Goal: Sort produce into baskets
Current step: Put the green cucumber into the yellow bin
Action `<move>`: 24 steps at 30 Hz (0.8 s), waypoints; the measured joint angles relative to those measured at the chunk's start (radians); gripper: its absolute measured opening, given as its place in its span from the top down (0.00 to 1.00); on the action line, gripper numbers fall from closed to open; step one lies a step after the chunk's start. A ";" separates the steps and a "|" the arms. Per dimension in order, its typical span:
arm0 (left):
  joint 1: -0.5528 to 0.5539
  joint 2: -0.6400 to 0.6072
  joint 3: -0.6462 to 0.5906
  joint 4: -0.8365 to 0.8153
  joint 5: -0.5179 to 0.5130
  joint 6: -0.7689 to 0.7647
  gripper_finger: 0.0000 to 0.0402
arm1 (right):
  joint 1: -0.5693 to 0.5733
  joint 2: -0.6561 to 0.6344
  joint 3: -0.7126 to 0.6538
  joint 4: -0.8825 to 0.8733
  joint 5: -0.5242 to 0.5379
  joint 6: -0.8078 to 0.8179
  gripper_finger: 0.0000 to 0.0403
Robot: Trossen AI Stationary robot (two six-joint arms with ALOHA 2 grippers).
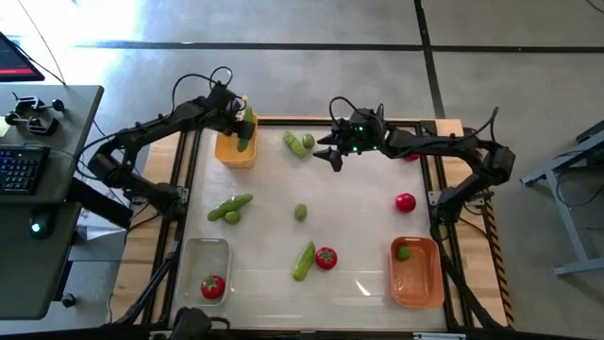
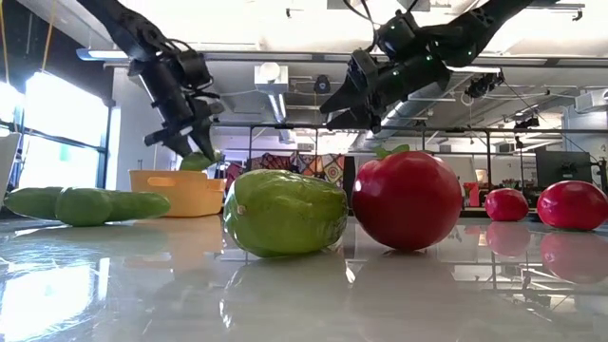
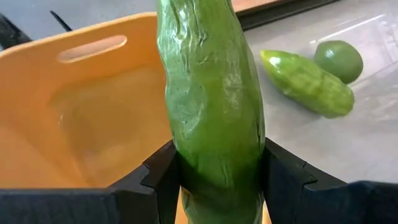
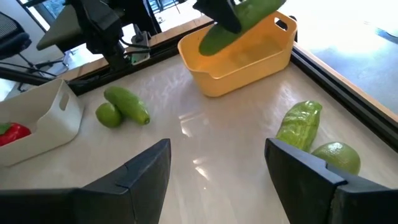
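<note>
My left gripper [image 1: 238,115] is at the far left, shut on a green cucumber [image 3: 211,93] that hangs over the yellow-orange basket [image 1: 234,151]. Farther right along the far side, my right gripper [image 4: 217,171] hovers open with nothing between its fingers, above a cucumber [image 4: 300,127] and a lime [image 4: 337,157] lying on the table. Loose produce lies about: a cucumber with a lime, a lime [image 1: 300,212], a cucumber [image 1: 304,261] beside a tomato [image 1: 326,257], and a tomato [image 1: 405,201]. My left gripper pinches the cucumber by its two long sides [image 3: 214,177] between the two fingers [image 3: 163,177]. The fingers slant down from the table's left. Most of the cucumber's length shows beyond them. It is tilted and lifted clear, over the open top of the yellow-orange basket [image 3: 74,112].
The clear basket [image 1: 201,255] at the near left holds a tomato [image 1: 212,286]. The darker orange basket [image 1: 416,279] at the near right holds a lime [image 1: 403,251]. Another tomato [image 1: 412,157] shows partly under my right arm. Wooden rails frame the table.
</note>
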 joint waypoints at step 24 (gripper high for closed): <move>0.046 0.173 0.002 0.017 0.061 -0.023 0.58 | 0.000 0.000 0.000 -0.014 0.001 -0.009 0.38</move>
